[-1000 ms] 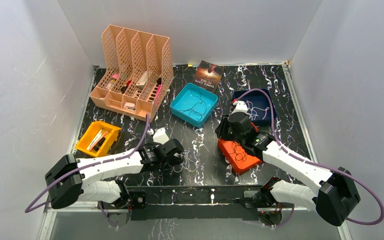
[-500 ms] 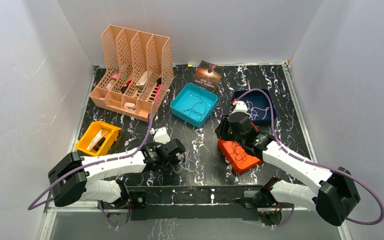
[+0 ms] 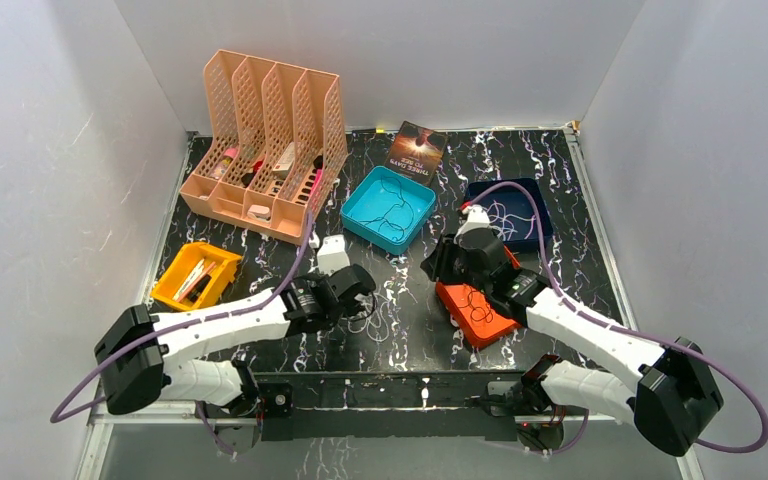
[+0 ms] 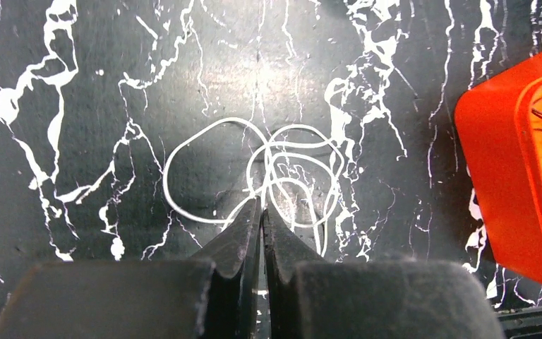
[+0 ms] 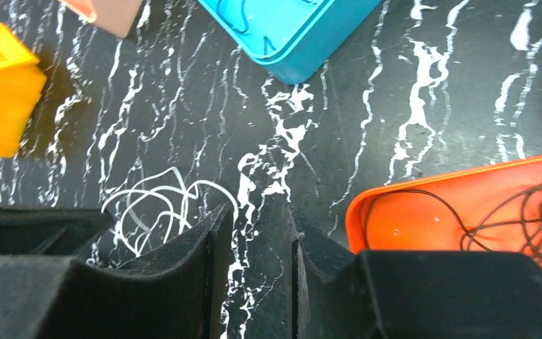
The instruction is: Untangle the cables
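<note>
A thin white cable [image 4: 254, 173] lies in tangled loops on the black marbled table; it also shows in the top view [image 3: 378, 318] and in the right wrist view [image 5: 159, 205]. My left gripper [image 4: 262, 206] is shut, with its tips on a strand at the near edge of the loops; in the top view [image 3: 363, 292] it sits just left of them. My right gripper [image 5: 257, 215] is open and empty above bare table, between the white loops and the orange tray [image 5: 423, 212]; the top view [image 3: 436, 264] shows it too. A black cable tangle [image 5: 536, 219] lies in the orange tray.
The orange tray [image 3: 482, 325] lies under the right arm. A teal tray [image 3: 360, 205] and a dark blue tray [image 3: 540, 215], each with cable in it, sit behind. A peach file organiser [image 3: 265, 140], a yellow bin [image 3: 175, 285] and a book [image 3: 418, 150] stand further off.
My left gripper has shifted a little away from the bases and to the right, now shut at the white loops. My right gripper has edged left, off the orange tray's corner.
</note>
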{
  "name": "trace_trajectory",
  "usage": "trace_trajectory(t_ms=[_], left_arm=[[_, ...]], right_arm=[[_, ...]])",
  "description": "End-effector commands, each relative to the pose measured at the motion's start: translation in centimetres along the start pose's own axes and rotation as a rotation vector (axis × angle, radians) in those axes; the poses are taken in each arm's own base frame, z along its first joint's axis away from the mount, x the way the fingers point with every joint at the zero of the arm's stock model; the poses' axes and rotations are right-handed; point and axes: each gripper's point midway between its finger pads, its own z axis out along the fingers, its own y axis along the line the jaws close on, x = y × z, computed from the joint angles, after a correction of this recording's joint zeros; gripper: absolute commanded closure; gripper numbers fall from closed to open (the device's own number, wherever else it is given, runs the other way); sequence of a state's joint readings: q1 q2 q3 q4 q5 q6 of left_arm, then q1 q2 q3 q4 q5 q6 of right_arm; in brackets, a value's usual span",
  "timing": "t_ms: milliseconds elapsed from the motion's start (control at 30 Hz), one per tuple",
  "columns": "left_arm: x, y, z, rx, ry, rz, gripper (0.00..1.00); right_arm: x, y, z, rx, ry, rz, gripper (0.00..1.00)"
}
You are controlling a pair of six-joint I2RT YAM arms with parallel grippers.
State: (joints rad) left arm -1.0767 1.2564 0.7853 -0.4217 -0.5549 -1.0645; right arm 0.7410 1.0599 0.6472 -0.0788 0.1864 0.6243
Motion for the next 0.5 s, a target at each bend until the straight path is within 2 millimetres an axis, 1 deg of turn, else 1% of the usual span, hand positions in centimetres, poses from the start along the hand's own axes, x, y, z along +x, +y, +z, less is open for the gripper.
trace_trajectory(t_ms=[0,100,200,300,467], left_arm=[[-3.8,-0.9,-1.8,0.062,-0.122,0.095,1.00],[-5.2,-1.4,-2.9,0.121,-0.169,0.112,1.00],[-6.5,-2.4,-4.1,0.202,-0.217,0.121,1.00],[-7.6,-3.3,-5.2,0.256,-0.250,0.130,1.00],[-8.9,-4.3,-6.4,0.307,-0.280,0.128,1.00]], right_arm=[[-1.4,3.7,-0.7,-0.203,-0.057,-0.027,0.60],[-1.2,4.8,-0.9,-0.269,-0.045,-0.067,0.59],[-0.9,6.3,-1.3,-0.360,-0.039,-0.109,0.57],[-0.6,7.5,-1.4,-0.430,-0.029,-0.127,0.52],[-0.7,9.5,-1.8,-0.493,-0.076,-0.128,0.41]])
